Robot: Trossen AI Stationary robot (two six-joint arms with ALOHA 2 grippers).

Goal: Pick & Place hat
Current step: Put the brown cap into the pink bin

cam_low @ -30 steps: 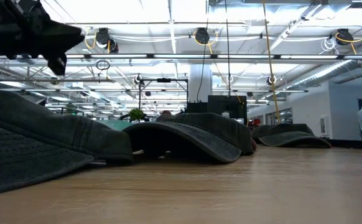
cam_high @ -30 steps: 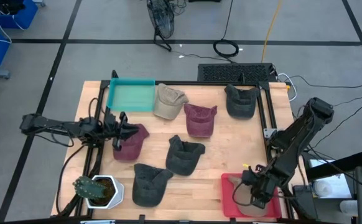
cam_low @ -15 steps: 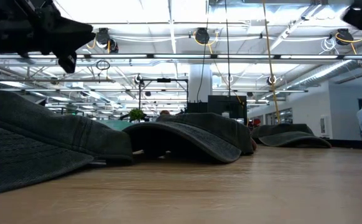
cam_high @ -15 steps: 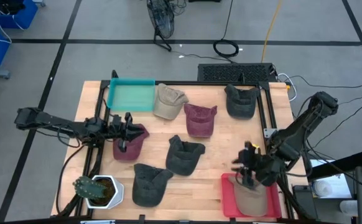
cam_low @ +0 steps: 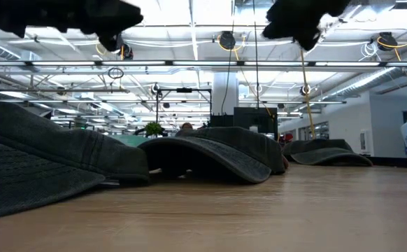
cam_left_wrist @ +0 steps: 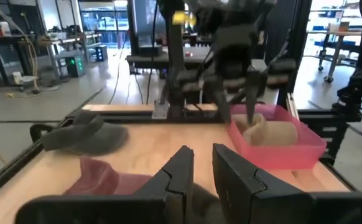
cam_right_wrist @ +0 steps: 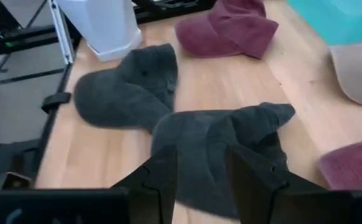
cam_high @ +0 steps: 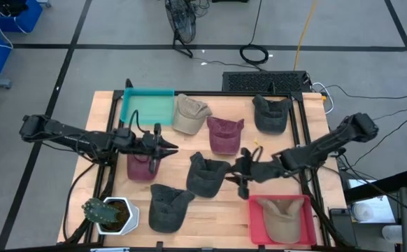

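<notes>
Just beyond right fingers [cam_right_wrist: 203, 180], parted and empty: dark grey hat [cam_right_wrist: 224, 146].

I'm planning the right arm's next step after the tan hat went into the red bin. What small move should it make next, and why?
Probably lower the right gripper onto the dark hat at the table's middle. Its fingers are open and empty, and the right wrist view shows that hat just ahead.

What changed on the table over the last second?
The right hand let go of the tan hat in the red tray, lifted and swung toward the dark hat mid-table. The left hand slid inward over the maroon hat. The other hats stayed put.
</notes>
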